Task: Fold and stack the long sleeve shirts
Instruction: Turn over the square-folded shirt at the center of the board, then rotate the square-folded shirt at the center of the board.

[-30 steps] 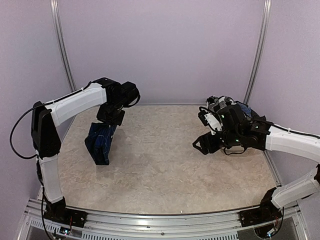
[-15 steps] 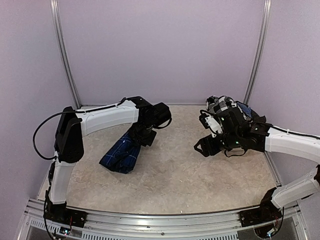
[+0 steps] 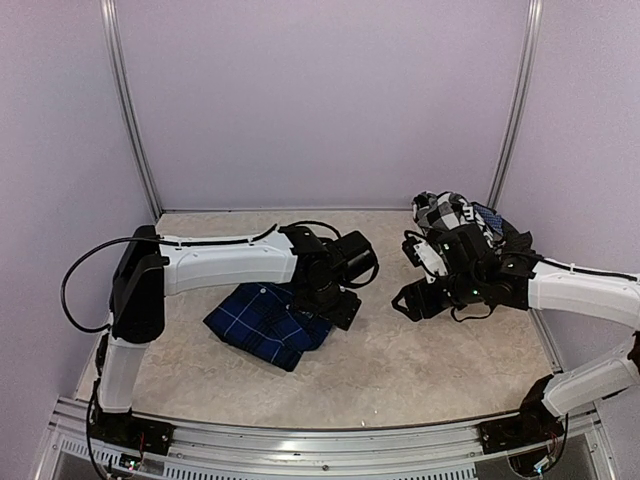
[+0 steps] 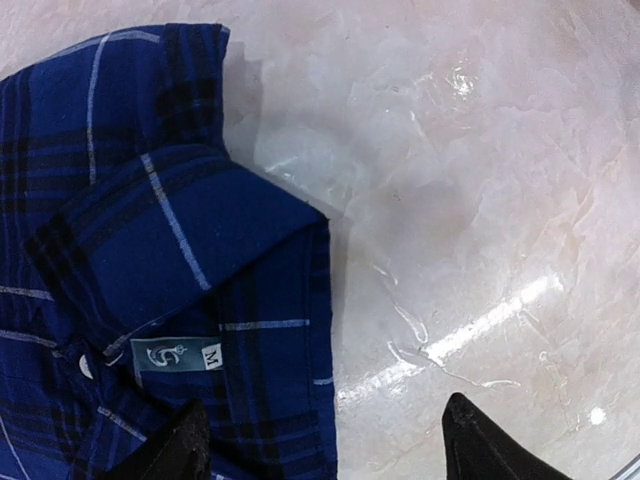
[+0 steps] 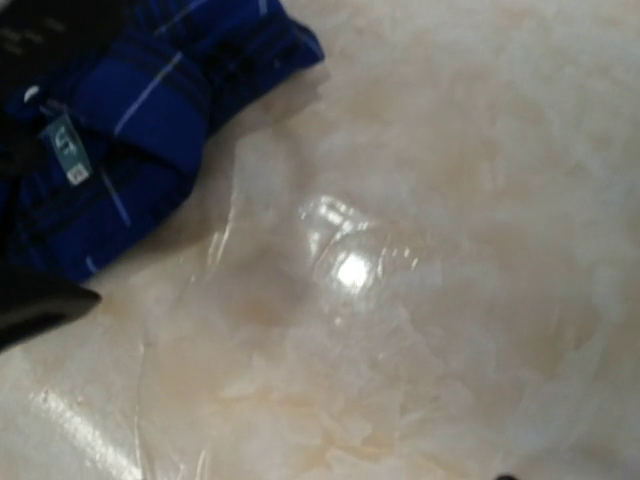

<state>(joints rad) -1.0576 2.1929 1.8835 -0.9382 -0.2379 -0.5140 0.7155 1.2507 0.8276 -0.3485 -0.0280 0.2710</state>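
Blue plaid shirt (image 3: 262,325): laid bunched on the table (image 3: 420,370), left of centre.
Left gripper (image 3: 338,303): held low at the shirt's right edge, jaws spread wide, nothing clamped.
Right gripper (image 3: 413,298): spread wide over bare table, nothing held.
Black-and-white checked shirt (image 3: 445,210): heaped at far right.

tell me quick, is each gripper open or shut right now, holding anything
left gripper: open, over the edge of the blue shirt, not gripping it
right gripper: open, holding nothing
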